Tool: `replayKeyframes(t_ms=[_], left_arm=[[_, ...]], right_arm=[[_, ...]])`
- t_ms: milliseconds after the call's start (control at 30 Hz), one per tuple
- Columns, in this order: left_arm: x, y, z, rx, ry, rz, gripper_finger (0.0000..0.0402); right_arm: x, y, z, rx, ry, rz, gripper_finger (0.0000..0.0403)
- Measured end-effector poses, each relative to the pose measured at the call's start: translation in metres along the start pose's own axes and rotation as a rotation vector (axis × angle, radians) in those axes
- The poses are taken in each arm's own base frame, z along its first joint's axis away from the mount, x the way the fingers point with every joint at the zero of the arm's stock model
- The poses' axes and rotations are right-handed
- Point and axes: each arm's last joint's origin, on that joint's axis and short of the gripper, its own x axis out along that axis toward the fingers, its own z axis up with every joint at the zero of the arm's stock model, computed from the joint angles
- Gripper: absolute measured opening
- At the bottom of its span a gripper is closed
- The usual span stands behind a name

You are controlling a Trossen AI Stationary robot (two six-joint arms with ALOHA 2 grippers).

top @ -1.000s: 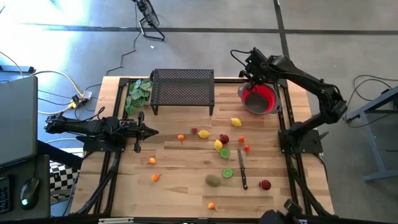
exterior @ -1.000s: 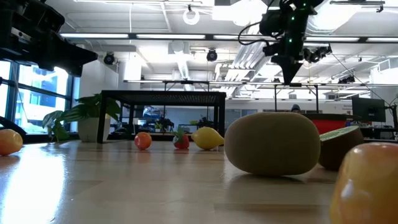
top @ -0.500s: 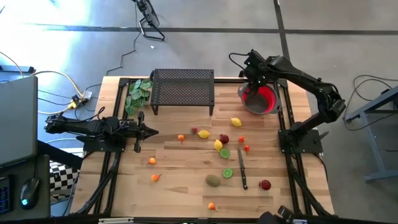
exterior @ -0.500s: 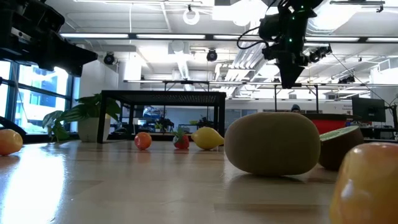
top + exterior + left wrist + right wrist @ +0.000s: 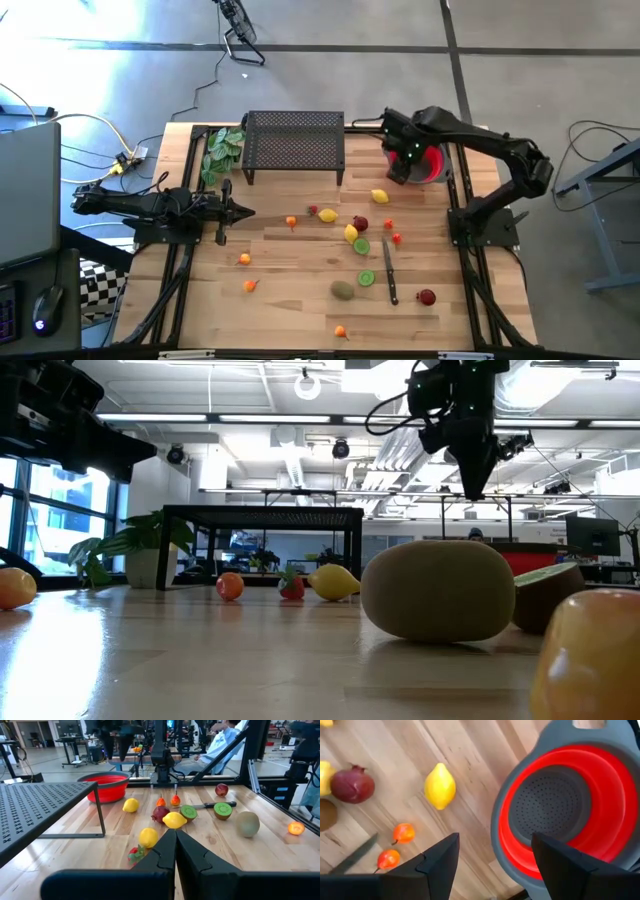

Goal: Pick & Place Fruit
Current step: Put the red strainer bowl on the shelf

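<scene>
Fruit (image 5: 352,233) scattered mid-table; knife (image 5: 389,272) among it; right gripper (image 5: 492,865) jaws spread, seemingly empty, beside colander (image 5: 560,805).

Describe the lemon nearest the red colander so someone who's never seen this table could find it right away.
Start at the red colander in the table's far right corner, under the right arm. On the wood just beside it lies a lone lemon. The other two yellow lemons sit farther toward the table's middle, among red and green fruit.
</scene>
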Motion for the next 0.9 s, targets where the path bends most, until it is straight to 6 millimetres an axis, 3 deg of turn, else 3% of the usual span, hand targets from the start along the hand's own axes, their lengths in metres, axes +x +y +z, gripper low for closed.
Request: replayKeyframes(t_ms=[200, 900], left_arm=[[0.0, 0.0, 0.0, 0.001, 0.003, -0.003, 0.0003], [0.0, 0.0, 0.0, 0.001, 0.005, 0.002, 0.0003]], right_arm=[[0.015, 0.012, -0.007, -0.01, 0.04, -0.076, 0.0243], [0.079, 0.012, -0.027, 0.039, 0.085, -0.144, 0.0243]])
